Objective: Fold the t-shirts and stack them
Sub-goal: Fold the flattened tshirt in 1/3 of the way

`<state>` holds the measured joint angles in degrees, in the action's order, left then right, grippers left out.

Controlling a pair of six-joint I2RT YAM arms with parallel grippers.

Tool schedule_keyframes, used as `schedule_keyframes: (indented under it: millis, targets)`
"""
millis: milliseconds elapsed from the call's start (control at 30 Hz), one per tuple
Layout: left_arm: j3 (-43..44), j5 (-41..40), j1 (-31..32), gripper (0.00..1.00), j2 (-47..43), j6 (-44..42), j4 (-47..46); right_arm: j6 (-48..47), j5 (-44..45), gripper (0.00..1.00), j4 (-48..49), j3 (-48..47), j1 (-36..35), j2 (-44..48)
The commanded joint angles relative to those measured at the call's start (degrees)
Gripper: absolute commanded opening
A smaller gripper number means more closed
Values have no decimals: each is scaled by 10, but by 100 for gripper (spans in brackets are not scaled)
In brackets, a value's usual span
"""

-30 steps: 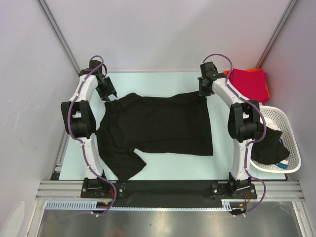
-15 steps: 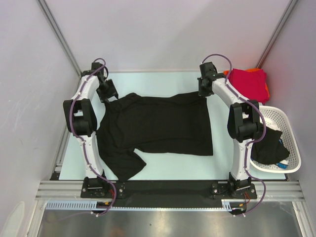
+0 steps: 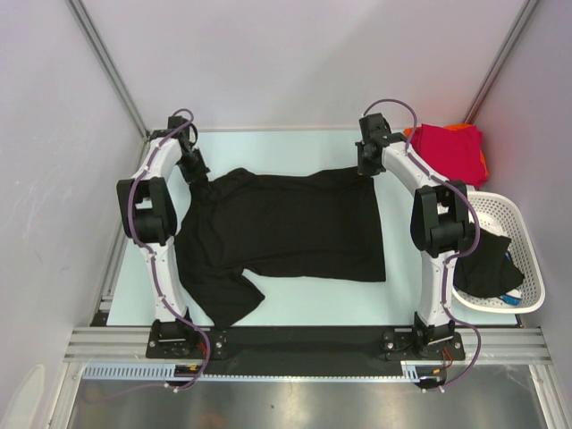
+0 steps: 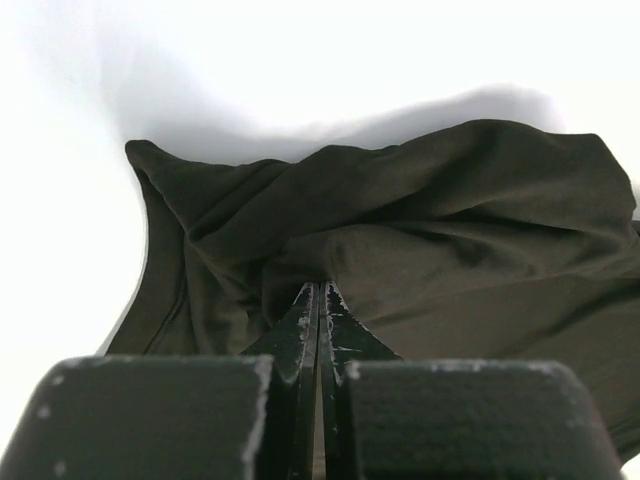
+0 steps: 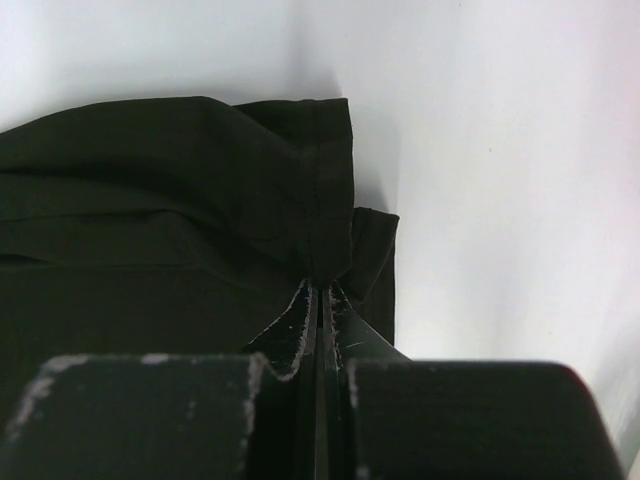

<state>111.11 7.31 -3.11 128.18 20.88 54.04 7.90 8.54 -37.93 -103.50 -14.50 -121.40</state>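
A black t-shirt (image 3: pixel 286 232) lies spread across the table, one sleeve trailing toward the near left. My left gripper (image 3: pixel 202 176) is shut on its far left corner; in the left wrist view (image 4: pixel 320 285) the cloth (image 4: pixel 450 220) bunches at the closed tips. My right gripper (image 3: pixel 365 168) is shut on the far right hem corner, which shows pinched in the right wrist view (image 5: pixel 322 282) with black cloth (image 5: pixel 180 180) hanging left of it. A crimson red t-shirt (image 3: pixel 451 150) lies folded at the far right on top of an orange one (image 3: pixel 461 128).
A white lattice basket (image 3: pixel 518 259) at the right edge holds a dark garment (image 3: pixel 487 264). Grey walls and metal frame posts close in the far side and both sides of the table (image 3: pixel 295 143).
My left gripper has come down and shut on the shirt's far left corner. The right arm has barely moved.
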Motion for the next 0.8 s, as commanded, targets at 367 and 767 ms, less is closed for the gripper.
schedule_keyframes:
  millis: [367, 767]
  targets:
    - [-55, -15, 12, 0, -96, -33, 32, -4, 5, 0, -6, -15, -7, 7]
    - [-145, -45, 13, 0, -144, -54, 60, 17, 21, 0, -40, 125, 3, 111]
